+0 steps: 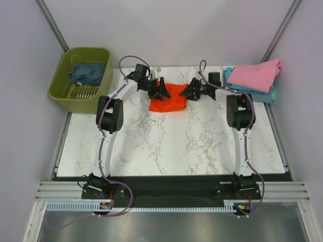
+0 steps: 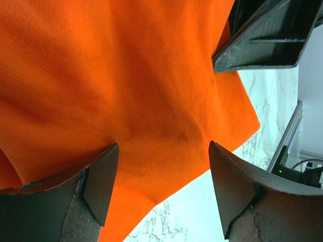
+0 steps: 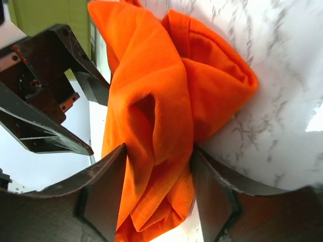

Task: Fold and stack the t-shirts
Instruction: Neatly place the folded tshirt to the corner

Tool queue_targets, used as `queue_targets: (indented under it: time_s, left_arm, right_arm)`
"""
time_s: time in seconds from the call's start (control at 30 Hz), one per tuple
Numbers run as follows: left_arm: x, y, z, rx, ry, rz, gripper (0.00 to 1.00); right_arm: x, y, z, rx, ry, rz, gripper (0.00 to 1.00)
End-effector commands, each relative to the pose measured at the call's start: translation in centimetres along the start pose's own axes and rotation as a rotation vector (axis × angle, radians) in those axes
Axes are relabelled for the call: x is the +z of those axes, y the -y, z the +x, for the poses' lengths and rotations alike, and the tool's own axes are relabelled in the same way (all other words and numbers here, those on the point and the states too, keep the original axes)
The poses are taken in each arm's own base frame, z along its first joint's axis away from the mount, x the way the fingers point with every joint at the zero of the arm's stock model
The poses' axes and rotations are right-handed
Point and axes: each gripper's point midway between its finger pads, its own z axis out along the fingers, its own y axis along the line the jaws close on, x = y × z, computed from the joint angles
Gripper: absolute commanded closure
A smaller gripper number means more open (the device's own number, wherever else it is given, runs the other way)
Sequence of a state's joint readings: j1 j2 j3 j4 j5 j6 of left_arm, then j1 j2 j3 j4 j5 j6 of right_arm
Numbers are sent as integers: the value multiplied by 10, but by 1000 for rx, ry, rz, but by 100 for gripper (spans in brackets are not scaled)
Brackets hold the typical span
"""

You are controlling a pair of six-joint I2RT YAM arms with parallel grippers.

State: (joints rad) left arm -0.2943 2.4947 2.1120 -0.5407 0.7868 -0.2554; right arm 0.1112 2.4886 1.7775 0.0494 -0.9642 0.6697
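right hand (image 3: 159, 148) gripping bunched orange t-shirt (image 3: 202, 75), left hand (image 2: 162, 145) wide above, long axis left-right

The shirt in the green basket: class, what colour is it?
Dark slate-blue; the shirt shows best in the top external view.

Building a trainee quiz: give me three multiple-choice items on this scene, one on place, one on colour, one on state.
1. The dark blue t-shirt lies: A in the basket; B on the floor; C hanging up.
2. Atop the teal t-shirt lies one that is: A orange; B pink; C blue.
3. The left fingers are: A spread; B shut; C hidden.
Key: 1A, it sits inside the green basket; 2B, the pink t-shirt covers it; 3A, a wide gap shows over the orange t-shirt.
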Motion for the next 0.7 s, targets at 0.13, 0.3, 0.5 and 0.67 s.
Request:
queue_targets:
  time_s: [0.13, 0.3, 0.5, 0.67]
  left_arm:
    - [2, 3, -6, 8, 12, -9, 20]
    - [-1, 6, -10, 28, 23, -17, 20]
    - [-29, 9, -42, 156, 115, -149, 20]
    - [-66, 13, -70, 275, 187, -260, 20]
  right_arm:
    - [16, 0, 23, 0, -50, -13, 67]
    - [10, -16, 11, -55, -23, -22, 100]
    - [-26, -54, -30, -231, 47, 68, 100]
    - [-64, -67, -50, -426, 42, 198, 100]
